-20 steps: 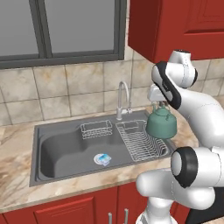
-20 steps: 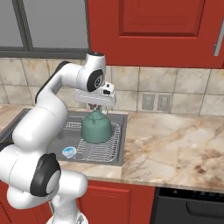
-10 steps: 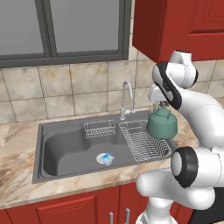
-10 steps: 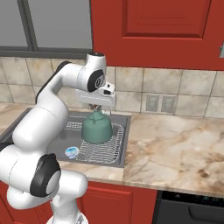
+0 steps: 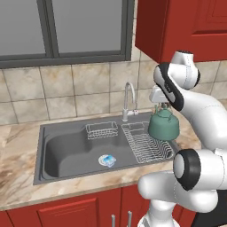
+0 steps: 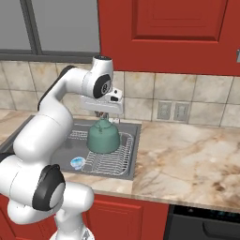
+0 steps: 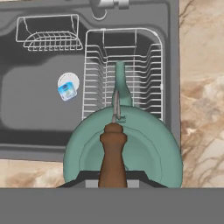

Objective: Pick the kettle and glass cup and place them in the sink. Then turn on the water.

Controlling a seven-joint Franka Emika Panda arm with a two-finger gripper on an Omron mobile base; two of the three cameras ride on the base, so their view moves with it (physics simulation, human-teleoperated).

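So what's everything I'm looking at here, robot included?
kettle: one, teal-green with a brown handle, hanging from the gripper above the dish rack.
sink: one, dark grey, set into the counter.
dish rack: one, wire, in the right part of the sink.
wire basket: one, small, at the back of the sink.
faucet: one, chrome gooseneck, behind the sink.
small round object: one, blue and white, on the sink floor.
counter: marbled beige, around the sink.
cabinets: red, above and below the counter.
wall outlets: two, grey, on the tiled wall.
gripper: one, shut on the kettle's handle.
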